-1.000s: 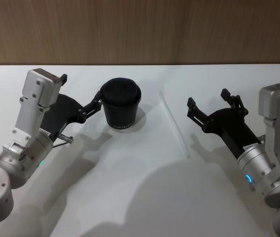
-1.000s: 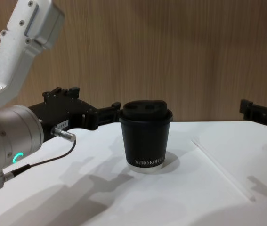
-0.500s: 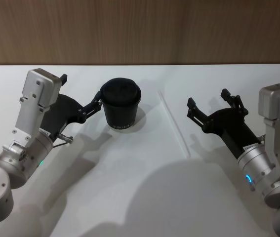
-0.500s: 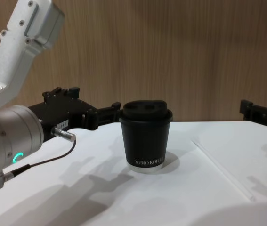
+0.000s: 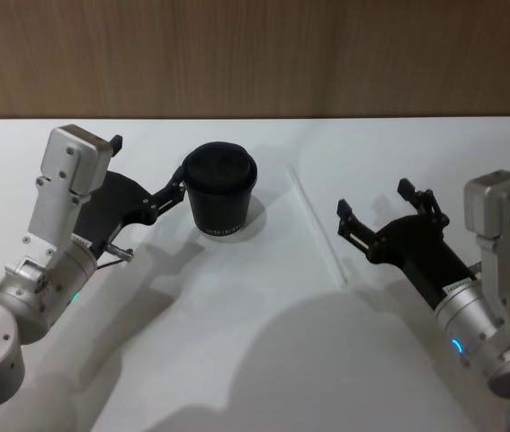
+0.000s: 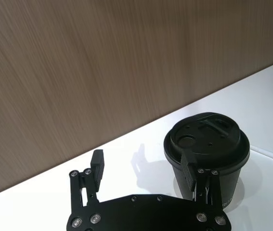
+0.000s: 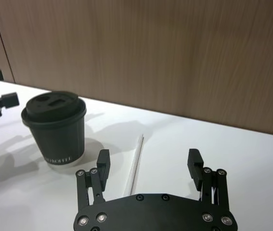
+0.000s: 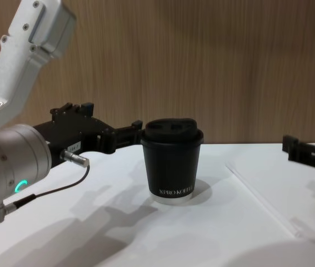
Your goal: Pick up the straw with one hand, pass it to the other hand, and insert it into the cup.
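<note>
The black lidded cup (image 5: 222,191) stands upright on the white table, left of centre. The thin white straw (image 5: 319,227) lies flat to its right, running from far to near. My left gripper (image 5: 147,164) is open, and one of its fingers (image 6: 190,167) sits right beside the cup's wall (image 6: 208,149), with the cup outside the jaws. My right gripper (image 5: 373,200) is open just right of the straw and low over the table. In the right wrist view the straw (image 7: 135,166) lies ahead of the open right gripper (image 7: 149,161), nearer one finger. Side on, the cup (image 8: 171,161) stands beside the left gripper (image 8: 113,119).
A wooden wall (image 5: 255,54) backs the white table (image 5: 237,342). A thin black cable (image 8: 51,192) hangs from my left wrist over the table. Shadows of both arms fall across the near part of the table.
My right gripper has dropped lower and shifted slightly toward the straw. The left arm, cup and straw have not moved.
</note>
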